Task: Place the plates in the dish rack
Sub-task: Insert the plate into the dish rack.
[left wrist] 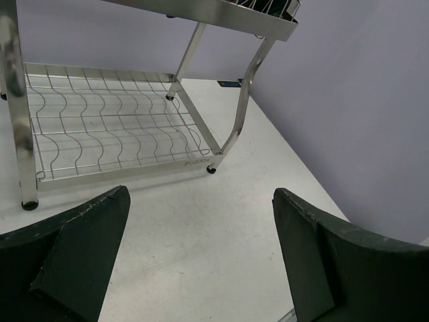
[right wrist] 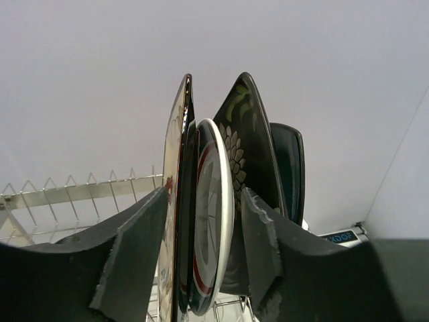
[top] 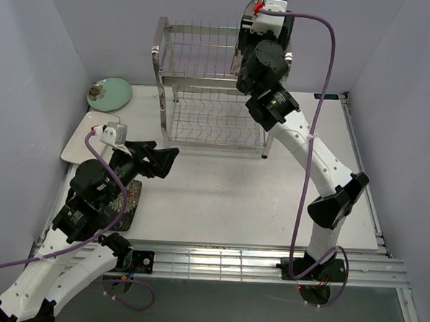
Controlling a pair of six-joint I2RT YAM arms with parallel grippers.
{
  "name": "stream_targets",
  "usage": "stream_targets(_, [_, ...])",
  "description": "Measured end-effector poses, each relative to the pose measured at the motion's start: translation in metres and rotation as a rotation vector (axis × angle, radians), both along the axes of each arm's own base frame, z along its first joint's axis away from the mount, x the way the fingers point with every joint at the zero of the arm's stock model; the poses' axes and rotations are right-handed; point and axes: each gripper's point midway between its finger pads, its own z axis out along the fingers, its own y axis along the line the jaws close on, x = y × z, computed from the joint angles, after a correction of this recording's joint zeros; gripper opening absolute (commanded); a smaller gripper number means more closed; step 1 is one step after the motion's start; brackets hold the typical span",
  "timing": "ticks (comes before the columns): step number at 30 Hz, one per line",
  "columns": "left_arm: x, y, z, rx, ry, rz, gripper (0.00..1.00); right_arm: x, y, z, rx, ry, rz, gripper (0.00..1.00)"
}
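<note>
White half-hidden plate (right wrist: 213,221) occupies parted right end effector (right wrist: 204,194); left end effector (left wrist: 201,194) gapes empty.

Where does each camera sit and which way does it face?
Top external: above and behind the bases, looking down on the shiny steel wire dish rack; both arms show.
Left wrist: low, facing the rack's lower shelf; open left tool shows.
Right wrist: high, facing upright plates; right tool straddles a round white plate.
Shared: top and left wrist both see the lower shelf.
</note>
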Motion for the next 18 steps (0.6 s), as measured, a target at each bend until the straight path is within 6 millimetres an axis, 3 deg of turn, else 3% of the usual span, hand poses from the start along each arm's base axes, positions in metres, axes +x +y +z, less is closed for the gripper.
stream_targets(7, [-0.003, 0.003, 0.0, 0.0, -0.011, 0.004, 0.98, -0.032, -0.019, -0.004, 0.011, 0.005, 0.076, 0.61])
stream_targets(12, [-0.004, 0.004, 0.001, -0.004, -0.017, 0.005, 0.98, -0.07, -0.047, 0.008, 0.072, -0.044, 0.124, 0.61])
stream_targets(18, [-0.004, 0.005, 0.001, -0.003, -0.017, 0.01, 0.98, -0.11, -0.079, 0.018, 0.135, -0.128, 0.171, 0.71])
